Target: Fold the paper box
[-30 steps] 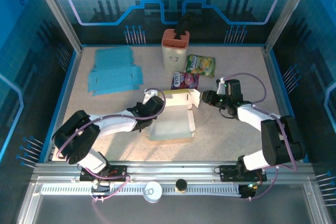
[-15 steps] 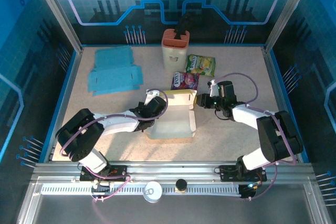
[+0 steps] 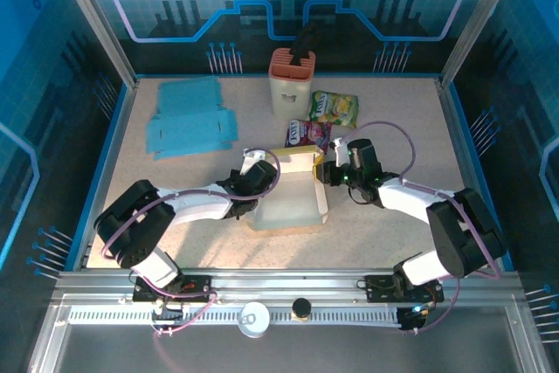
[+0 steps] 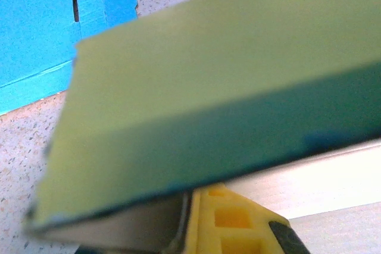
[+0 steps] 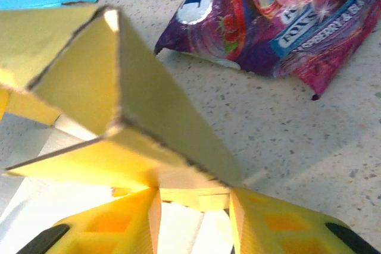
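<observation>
Far on the left, at the back of the table [image 3: 393,216], lie some flat blue card sheets [image 3: 188,124]. They are well apart from the job.

Next comes the left gripper [image 3: 258,179]. It is closed up tight at the left back corner of the paper box [image 3: 288,203]. In the left wrist view a green wall of the box lies right on top of its yellow finger [image 4: 232,221]. I cannot tell if it really pinches the wall or just leans on it.

The paper box sits in the middle of the table, between the two arms. It is half made, with its top open and its back flap standing up.

On the right side is the right gripper [image 3: 330,172]. Its fingers [image 5: 101,227] stand part way open, with a folded corner flap of the box between them. They do not look like they squeeze it.

Just behind that gripper lies a purple snack bag [image 5: 280,22].

What could go wrong? The flap could slip out of the loose fingers and spring back up. A push that is too hard could bend the thin wall or slide the whole box, more so if the left side is not held well. The right gripper could also bump the snack bag, since it lies so near
</observation>
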Robot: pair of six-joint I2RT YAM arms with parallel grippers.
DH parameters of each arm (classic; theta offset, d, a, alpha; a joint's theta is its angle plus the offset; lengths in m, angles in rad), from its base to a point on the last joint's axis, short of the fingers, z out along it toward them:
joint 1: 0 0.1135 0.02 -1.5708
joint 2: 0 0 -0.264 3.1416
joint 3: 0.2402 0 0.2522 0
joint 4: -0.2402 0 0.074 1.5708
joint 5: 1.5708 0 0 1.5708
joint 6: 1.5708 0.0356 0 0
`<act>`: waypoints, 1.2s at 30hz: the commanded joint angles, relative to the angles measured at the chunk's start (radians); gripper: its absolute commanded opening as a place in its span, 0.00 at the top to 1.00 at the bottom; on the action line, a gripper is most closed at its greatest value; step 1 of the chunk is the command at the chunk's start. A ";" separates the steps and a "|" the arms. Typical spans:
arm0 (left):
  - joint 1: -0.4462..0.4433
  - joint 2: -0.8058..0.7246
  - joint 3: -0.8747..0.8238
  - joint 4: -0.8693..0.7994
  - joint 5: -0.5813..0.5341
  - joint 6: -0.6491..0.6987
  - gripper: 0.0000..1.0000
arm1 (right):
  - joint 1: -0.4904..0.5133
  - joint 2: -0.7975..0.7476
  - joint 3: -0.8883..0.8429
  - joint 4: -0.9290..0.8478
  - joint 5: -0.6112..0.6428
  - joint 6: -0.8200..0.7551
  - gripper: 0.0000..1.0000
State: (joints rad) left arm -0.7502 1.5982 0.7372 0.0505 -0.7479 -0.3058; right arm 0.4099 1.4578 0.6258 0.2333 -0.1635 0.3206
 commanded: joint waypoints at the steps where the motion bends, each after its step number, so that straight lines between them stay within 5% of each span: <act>1: -0.006 0.037 -0.003 -0.063 0.042 0.030 1.00 | 0.022 -0.036 -0.019 0.006 0.036 -0.038 0.65; 13: -0.007 0.031 -0.007 -0.065 0.039 0.036 1.00 | 0.030 -0.022 -0.015 0.076 0.061 -0.108 0.59; 36: -0.007 0.031 -0.002 -0.059 0.046 0.051 1.00 | 0.082 0.079 0.051 0.113 0.015 -0.249 0.71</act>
State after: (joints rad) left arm -0.7502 1.6001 0.7380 0.0513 -0.7479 -0.2848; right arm 0.4595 1.5173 0.6533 0.3172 -0.1509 0.0971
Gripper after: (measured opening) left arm 0.053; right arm 0.286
